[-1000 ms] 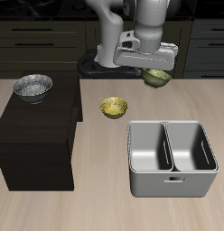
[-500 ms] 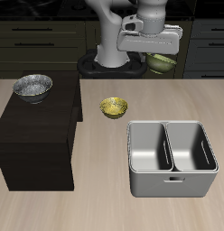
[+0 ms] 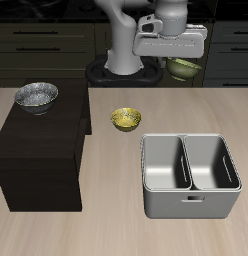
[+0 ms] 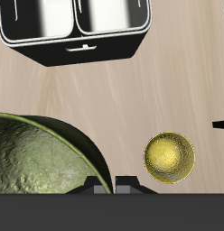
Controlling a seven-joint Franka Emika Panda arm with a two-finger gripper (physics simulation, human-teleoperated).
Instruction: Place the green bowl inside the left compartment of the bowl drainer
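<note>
Raised slightly higher, gripper (image 3: 182, 62) clamped on green bowl (image 3: 182, 69), well above table, behind bowl drainer (image 3: 191, 204)

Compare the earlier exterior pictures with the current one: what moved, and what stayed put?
The hand lifted the green bowl higher above the table, with a slight sideways drift. The yellow bowl, silver bowl and bowl drainer stayed put.
</note>
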